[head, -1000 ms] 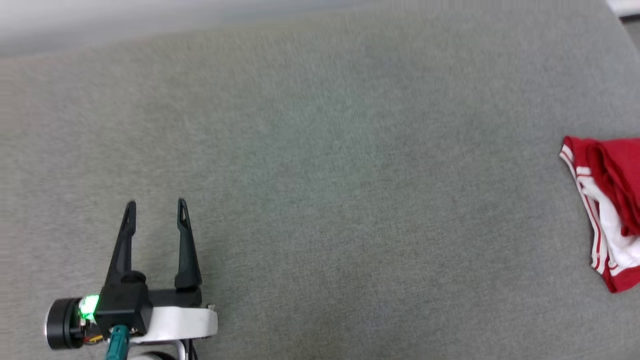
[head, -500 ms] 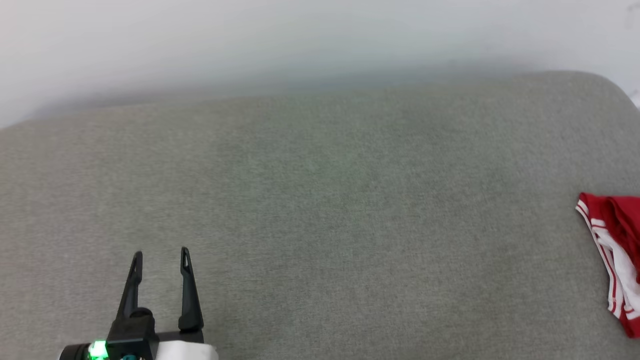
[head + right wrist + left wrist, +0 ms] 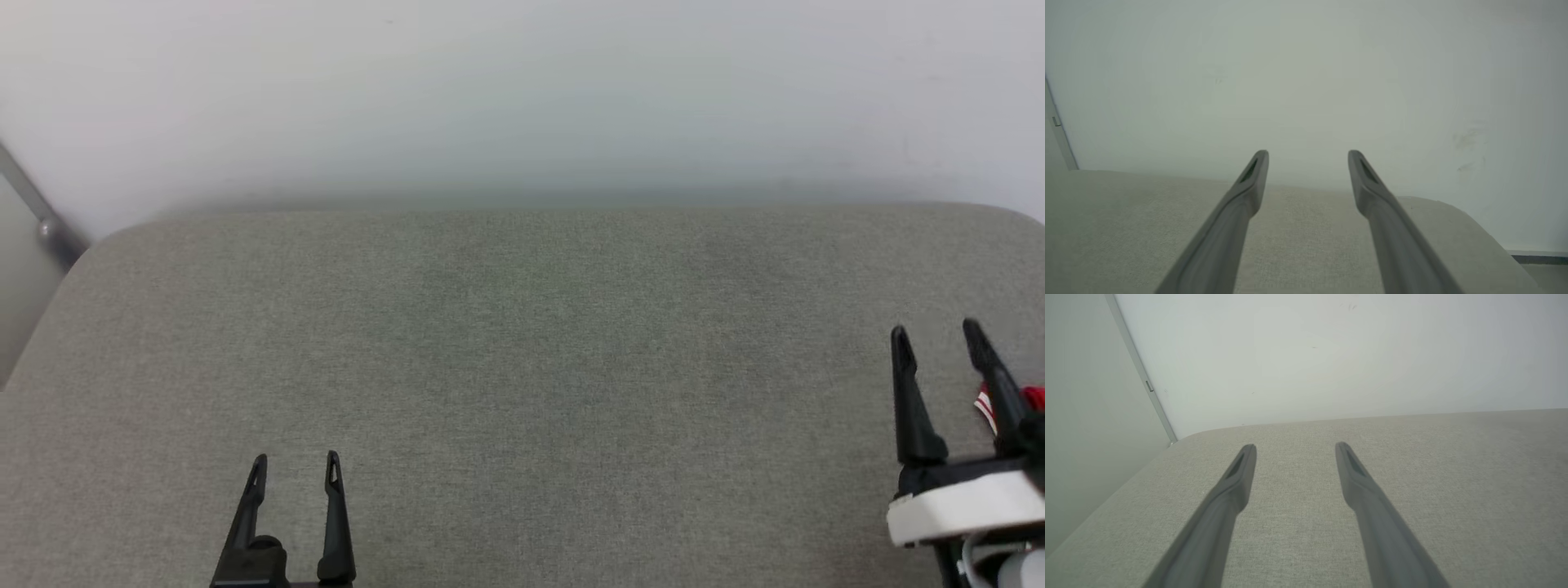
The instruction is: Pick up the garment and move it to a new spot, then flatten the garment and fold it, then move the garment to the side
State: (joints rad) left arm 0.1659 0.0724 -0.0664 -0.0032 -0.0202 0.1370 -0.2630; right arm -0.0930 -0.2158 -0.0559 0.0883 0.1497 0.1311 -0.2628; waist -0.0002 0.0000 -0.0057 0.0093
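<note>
1. Your left pincer [image 3: 295, 465]: lower left, over the grey cloth counter [image 3: 522, 343]; fingers parted, holding nothing.
2. Your right pincer [image 3: 936, 331]: far right; likewise parted and empty.
3. The garment [image 3: 1034, 398]: a red-and-white sliver lying on the counter at the head view's right edge, partly hidden behind that pincer's outer finger.

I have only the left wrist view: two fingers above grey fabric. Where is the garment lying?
Observer: In the head view, a red bit of the garment peeks out at the right edge, partly hidden by the right gripper.
Operator: Does the right gripper hold it?
Observer: No. The right wrist view shows it open and empty.
Operator: Where is my gripper from there?
Observer: The left gripper sits at the lower left, across the grey fabric from the garment.
</note>
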